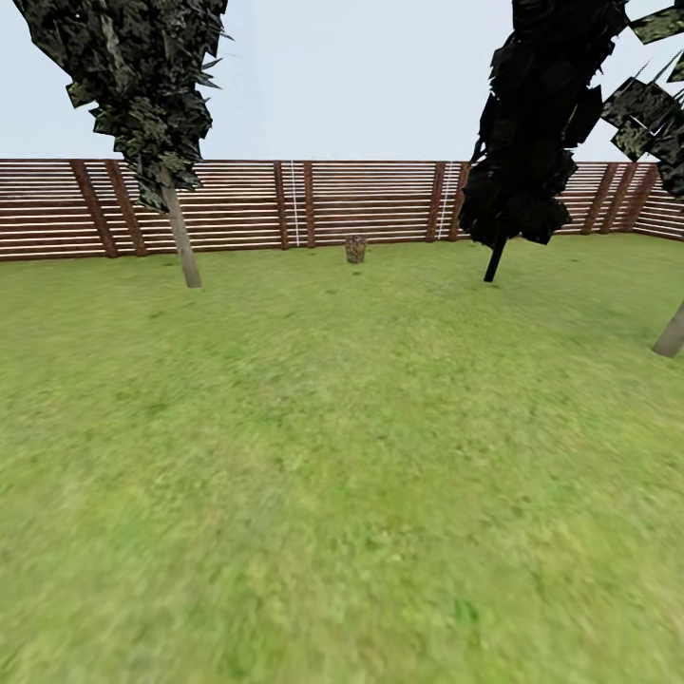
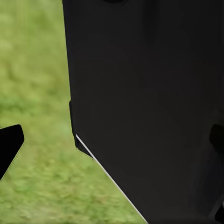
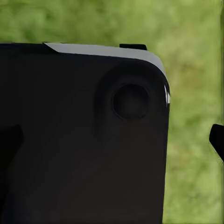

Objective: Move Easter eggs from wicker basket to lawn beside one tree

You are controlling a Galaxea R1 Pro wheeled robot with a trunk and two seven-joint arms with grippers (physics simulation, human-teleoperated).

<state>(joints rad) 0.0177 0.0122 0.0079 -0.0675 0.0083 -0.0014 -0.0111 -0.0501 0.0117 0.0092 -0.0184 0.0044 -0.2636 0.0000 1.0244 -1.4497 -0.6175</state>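
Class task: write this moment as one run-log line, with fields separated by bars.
phase: travelling over lawn | basket: far off by fence | pale-trunk tree: ahead left | eggs: too small to tell | end effectors: state unclear

Even daylight, soft blur, no shadows

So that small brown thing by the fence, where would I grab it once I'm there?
If the small brown object is the basket, it stands upright on the lawn, so probably take its rim from above. It's too far and small to confirm rim or handles; drive closer first.
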